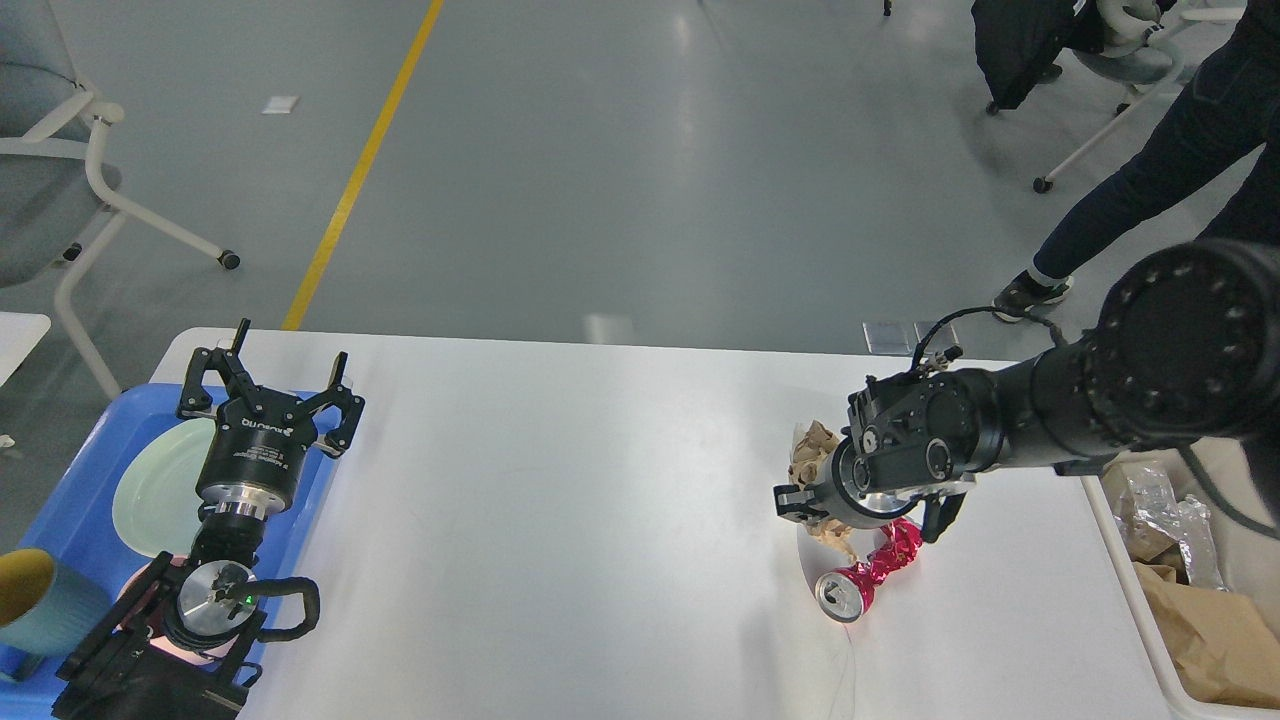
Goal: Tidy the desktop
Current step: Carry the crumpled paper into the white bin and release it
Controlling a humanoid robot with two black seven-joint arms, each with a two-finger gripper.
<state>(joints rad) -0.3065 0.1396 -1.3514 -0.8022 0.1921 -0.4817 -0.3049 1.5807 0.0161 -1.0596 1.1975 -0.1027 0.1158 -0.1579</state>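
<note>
The white table (560, 500) fills the lower middle of the frame. At its left edge the left claw (268, 385) points up, fingers spread wide and grasping nothing, over a blue tray (70, 500) with a pale plate (150, 490). Right of centre, the right claw (815, 500) is at a wad of brown paper (815, 445); whether it is clenched I cannot tell. A crushed red can (865, 575) lies just below. A bin (1200, 620) sits at lower right.

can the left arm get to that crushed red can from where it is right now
Probably not. The left gripper sits at the far left edge of the desktop, while the crushed red can lies far across it, under the right gripper, which crowds that spot.
</note>
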